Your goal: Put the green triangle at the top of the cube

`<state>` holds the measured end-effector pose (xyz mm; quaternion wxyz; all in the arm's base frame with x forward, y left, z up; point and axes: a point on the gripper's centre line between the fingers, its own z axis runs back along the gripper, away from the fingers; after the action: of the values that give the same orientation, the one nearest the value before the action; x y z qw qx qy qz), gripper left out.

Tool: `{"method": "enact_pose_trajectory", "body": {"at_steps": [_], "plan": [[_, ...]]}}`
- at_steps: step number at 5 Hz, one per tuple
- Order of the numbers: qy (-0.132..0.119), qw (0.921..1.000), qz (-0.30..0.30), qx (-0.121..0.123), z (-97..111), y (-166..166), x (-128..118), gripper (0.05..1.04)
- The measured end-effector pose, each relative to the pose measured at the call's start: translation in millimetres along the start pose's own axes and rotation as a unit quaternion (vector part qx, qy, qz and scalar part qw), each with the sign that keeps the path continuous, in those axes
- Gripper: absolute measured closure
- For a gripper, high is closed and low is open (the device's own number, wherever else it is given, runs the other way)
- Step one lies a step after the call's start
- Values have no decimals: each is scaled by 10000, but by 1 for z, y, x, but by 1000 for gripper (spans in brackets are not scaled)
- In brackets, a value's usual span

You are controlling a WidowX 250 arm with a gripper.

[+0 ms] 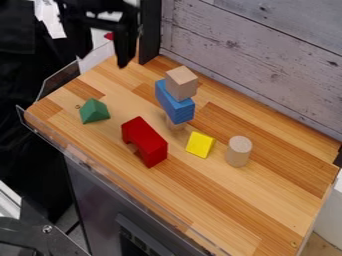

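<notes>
Striped wooden tabletop point(267, 200), faceted green triangle point(94, 111), wooden cube point(181, 83) on blue block point(175, 103), black tool point(103, 59) spread wide, empty.

Comes to seven in all on the desk point(267, 202), counted by kind: one green triangle point(93, 111), one red arch point(145, 141), one yellow block point(200, 144), one blue block point(175, 105), one cube point(181, 83), one cylinder point(238, 151). Includes one more wooden piece point(175, 123), too hidden to name by shape. Makes three of bare wood and four coloured, with one of each colour.
</notes>
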<state>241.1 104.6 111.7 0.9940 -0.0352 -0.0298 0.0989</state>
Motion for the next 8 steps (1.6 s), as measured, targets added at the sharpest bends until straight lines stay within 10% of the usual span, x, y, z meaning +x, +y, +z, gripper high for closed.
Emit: {"method": "enact_pose_trajectory", "body": {"at_steps": [2, 5, 8], "plan": [[329, 9901, -1365, -74, -23, 2, -3, 85], [808, 9393, -3313, 375, -63, 7, -21, 84], [859, 9334, -3435, 588, -79, 19, 2, 84]]}}
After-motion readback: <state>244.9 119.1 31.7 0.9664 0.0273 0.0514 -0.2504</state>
